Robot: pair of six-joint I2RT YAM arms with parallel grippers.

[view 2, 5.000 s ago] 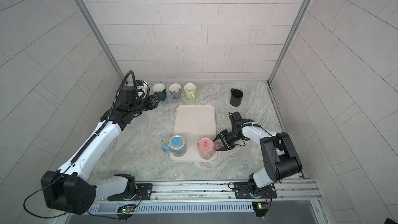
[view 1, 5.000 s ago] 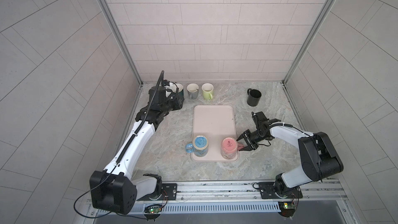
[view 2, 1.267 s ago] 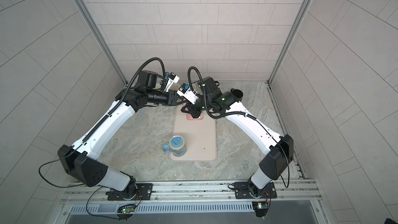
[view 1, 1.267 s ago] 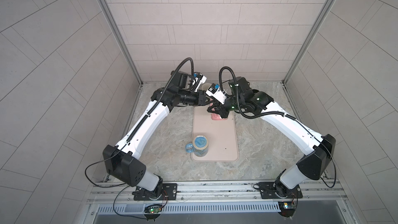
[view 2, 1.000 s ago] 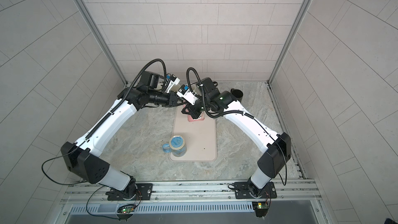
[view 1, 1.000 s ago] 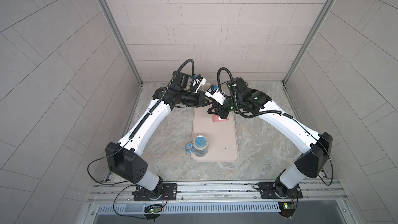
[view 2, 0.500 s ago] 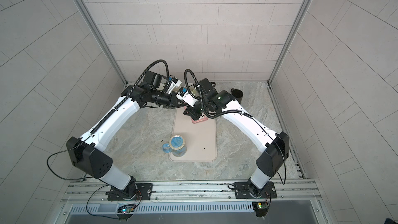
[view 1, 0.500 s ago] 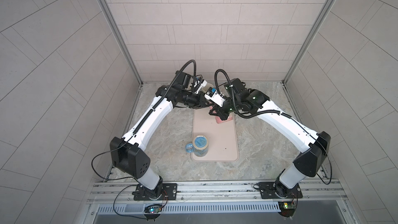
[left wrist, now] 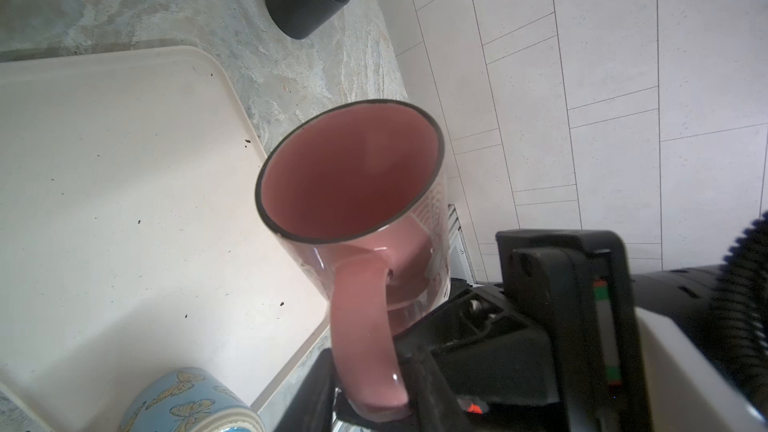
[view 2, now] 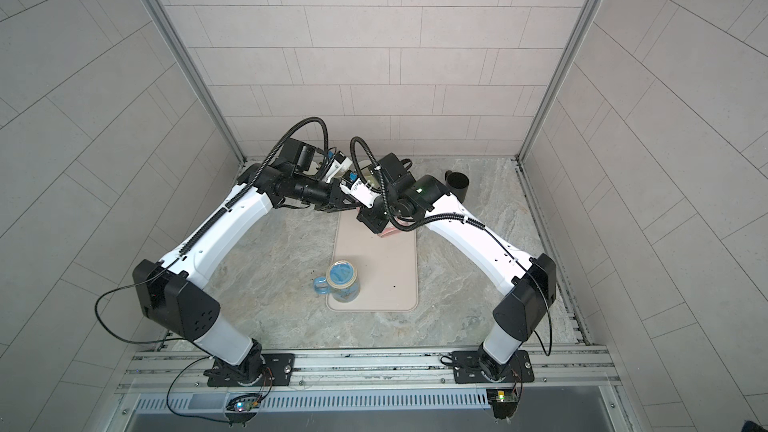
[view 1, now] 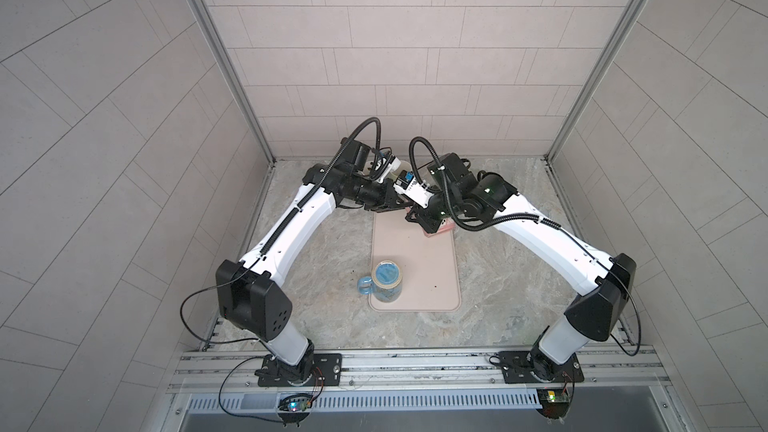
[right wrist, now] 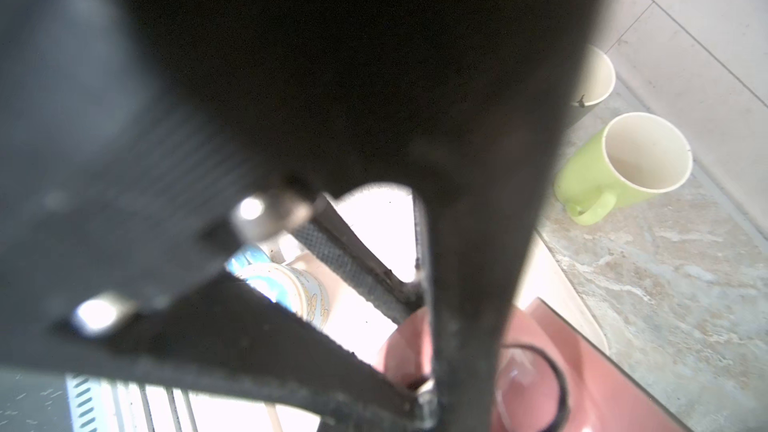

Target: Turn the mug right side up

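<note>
Left wrist view: left tool clamps the empty pink mug by its handle; right tool state unclear.

Five mugs are showing: one pink mug, one blue butterfly mug, one black mug, one lime-green mug and one cream-lined mug. The two robot arms are hiding part of the back row, so that tally may be running short. One beige tray is lying under them.
</note>
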